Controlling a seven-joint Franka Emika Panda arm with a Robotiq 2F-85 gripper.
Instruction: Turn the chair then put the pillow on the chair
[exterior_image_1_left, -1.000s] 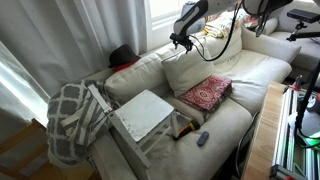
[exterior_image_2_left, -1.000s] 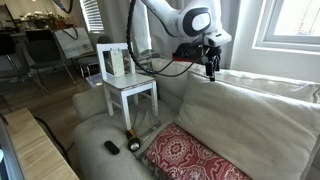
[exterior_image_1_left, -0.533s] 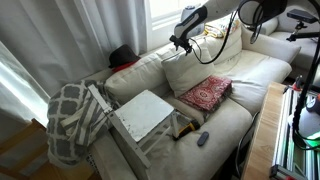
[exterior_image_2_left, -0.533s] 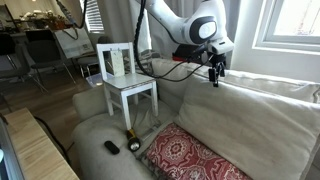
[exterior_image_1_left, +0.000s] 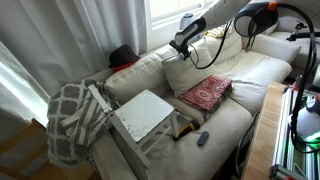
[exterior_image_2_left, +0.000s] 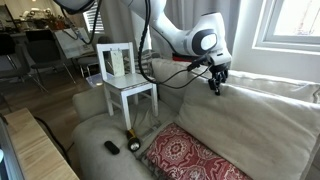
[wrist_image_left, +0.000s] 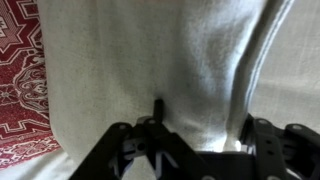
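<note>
the fingers (wrist_image_left: 120, 150) are standing apart, and nothing is being held between them. in the wrist view only cream fabric is showing in the gap, with a soft fold running down towards the right-hand finger. in both exterior views they are pointing down at the upper corner of the pillow (exterior_image_2_left: 262, 108), on the end nearest the chair (exterior_image_2_left: 126, 82). whether the tips are touching the cloth yet is not clear.

the pillow (exterior_image_1_left: 208, 62) is leaning against the sofa back, so its top edge is running along that back. the fingers are straddling this edge near its end rather than at its middle. the red cushion (exterior_image_1_left: 206, 93) is lying flat on the surface (exterior_image_1_left: 238, 112) just in front of the pillow, and it is showing at the left border of the wrist view.

the chair (exterior_image_1_left: 143, 116) is standing upright on the same surface, off to the side beyond the red cushion and next to the blanket (exterior_image_1_left: 68, 122). the turning seems done, and the pillow grasp looks like the step in hand. a pinch this near the corner would probably leave the wide, puffy pillow hanging lopsided on the way across to the seat.
</note>
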